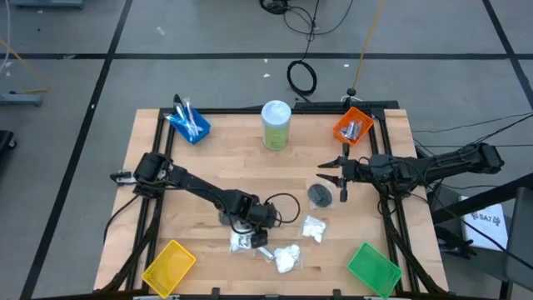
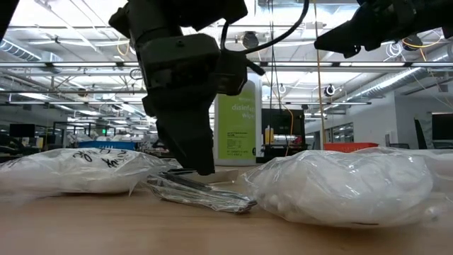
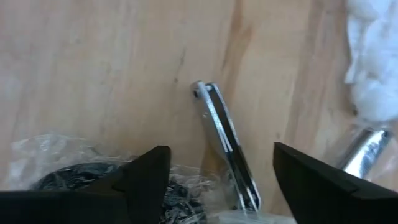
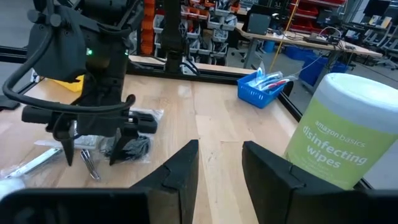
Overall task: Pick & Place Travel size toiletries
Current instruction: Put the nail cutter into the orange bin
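Left gripper (image 1: 250, 242) down at the near-middle of the table (image 1: 225, 167), fingers spread wide around a thin dark-and-silver clip (image 3: 227, 146) lying flat on the wood, not gripping it; white packets (image 1: 287, 258) just beside. Right gripper (image 1: 343, 177) hovers by the grey disc (image 1: 320, 196), fingers narrowly parted, holding nothing

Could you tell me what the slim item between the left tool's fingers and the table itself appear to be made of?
The slim item looks like polished metal: a bright, mirror-like edge around a dark centre strip. The table looks like light wood, probably butcher block, going by its visible grain and joined strips.
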`<state>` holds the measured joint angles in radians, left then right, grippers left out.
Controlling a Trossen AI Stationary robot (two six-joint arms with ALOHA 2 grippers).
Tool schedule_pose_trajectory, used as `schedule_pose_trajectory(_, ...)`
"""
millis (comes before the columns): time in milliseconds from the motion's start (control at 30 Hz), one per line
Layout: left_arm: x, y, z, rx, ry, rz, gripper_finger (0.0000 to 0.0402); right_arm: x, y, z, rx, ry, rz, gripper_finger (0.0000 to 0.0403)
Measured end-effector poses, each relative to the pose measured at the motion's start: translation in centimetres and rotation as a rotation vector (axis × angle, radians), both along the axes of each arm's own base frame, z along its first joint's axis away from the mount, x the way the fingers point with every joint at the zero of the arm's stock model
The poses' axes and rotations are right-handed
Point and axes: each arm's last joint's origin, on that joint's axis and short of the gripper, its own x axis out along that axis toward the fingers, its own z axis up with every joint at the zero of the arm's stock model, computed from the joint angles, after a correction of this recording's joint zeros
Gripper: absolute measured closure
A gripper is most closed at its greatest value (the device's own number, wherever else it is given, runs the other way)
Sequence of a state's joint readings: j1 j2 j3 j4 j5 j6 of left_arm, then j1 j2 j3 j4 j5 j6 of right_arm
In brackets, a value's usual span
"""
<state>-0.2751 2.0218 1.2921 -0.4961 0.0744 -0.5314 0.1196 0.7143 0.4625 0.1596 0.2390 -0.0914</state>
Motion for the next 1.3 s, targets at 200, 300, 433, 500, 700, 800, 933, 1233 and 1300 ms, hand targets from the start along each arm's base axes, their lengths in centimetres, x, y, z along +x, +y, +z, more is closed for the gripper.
schedule_pose_trajectory(200,-0.1,0.1,-0.1,0.006,0.014,0.056,0.0214,0.0,0.0,0.0,-0.001,0.0,0.001,0.0287)
schedule_pose_trajectory(300,-0.1,0.2,-0.2,0.015,0.016,0.077,0.0255,0.0,0.0,0.0,-0.001,0.0,0.001,0.0287)
schedule_pose_trajectory(433,-0.1,0.3,-0.2,0.037,0.013,0.104,0.0301,0.0,0.0,0.0,-0.002,0.0,0.001,0.0287)
schedule_pose_trajectory(500,-0.1,0.3,-0.3,0.047,0.012,0.116,0.0322,0.0,0.0,0.0,-0.002,0.0,0.001,0.0287)
schedule_pose_trajectory(700,0.2,0.3,0.0,0.041,-0.036,0.102,0.039,0.0,0.0,0.0,-0.002,0.0,0.0,0.0287)
schedule_pose_trajectory(800,0.5,0.2,0.7,0.039,-0.098,0.064,0.0387,0.0,0.0,0.0,-0.002,0.0,0.0,0.0287)
schedule_pose_trajectory(933,0.6,0.1,3.8,0.046,-0.245,-0.005,0.0395,0.0,0.0,0.0,0.0,0.0,0.0,0.0287)
schedule_pose_trajectory(1233,-0.5,1.9,12.3,0.346,-0.612,-0.084,0.0396,0.0,0.0,0.0,0.0,0.001,0.0,0.0287)
schedule_pose_trajectory(1300,-0.7,2.8,13.6,0.388,-0.694,-0.087,0.0397,0.0,0.0,0.0,0.0,0.002,0.0,0.0287)
